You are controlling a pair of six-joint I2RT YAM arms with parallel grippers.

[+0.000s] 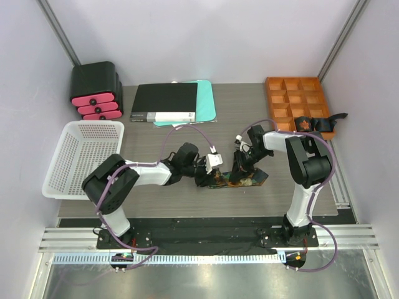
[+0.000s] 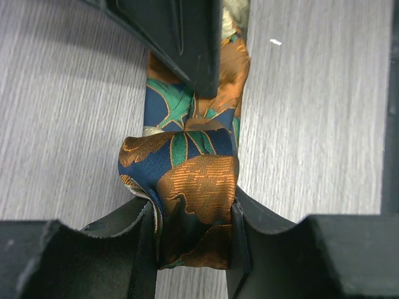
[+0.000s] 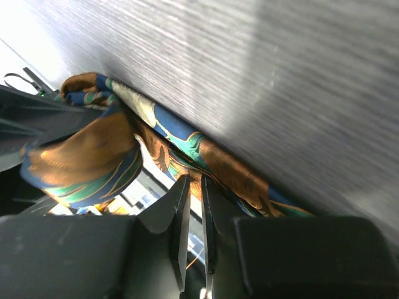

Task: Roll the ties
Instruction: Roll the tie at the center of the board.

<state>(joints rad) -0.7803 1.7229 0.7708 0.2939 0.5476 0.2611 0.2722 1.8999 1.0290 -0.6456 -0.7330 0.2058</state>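
Observation:
A tie (image 1: 246, 179), patterned in navy, orange and green, lies across the middle of the table between both arms. Its rolled end (image 2: 190, 180) bulges up between the pads of my left gripper (image 2: 193, 243), which is shut on that roll. The flat length of the tie (image 2: 230, 68) runs away from the roll beneath the other arm. In the right wrist view the strip (image 3: 237, 174) stretches from the roll (image 3: 87, 156) across the tips of my right gripper (image 3: 194, 184). Its jaws stand a thin slit apart, pinching the strip's edge. A second dark tie (image 1: 319, 123) sits bundled in the orange tray.
An orange compartment tray (image 1: 293, 99) stands at the back right. A white basket (image 1: 81, 156) is at the left, and a black drawer unit with pink fronts (image 1: 95, 93) sits behind it. A black folder on teal sheets (image 1: 168, 103) lies at the back centre.

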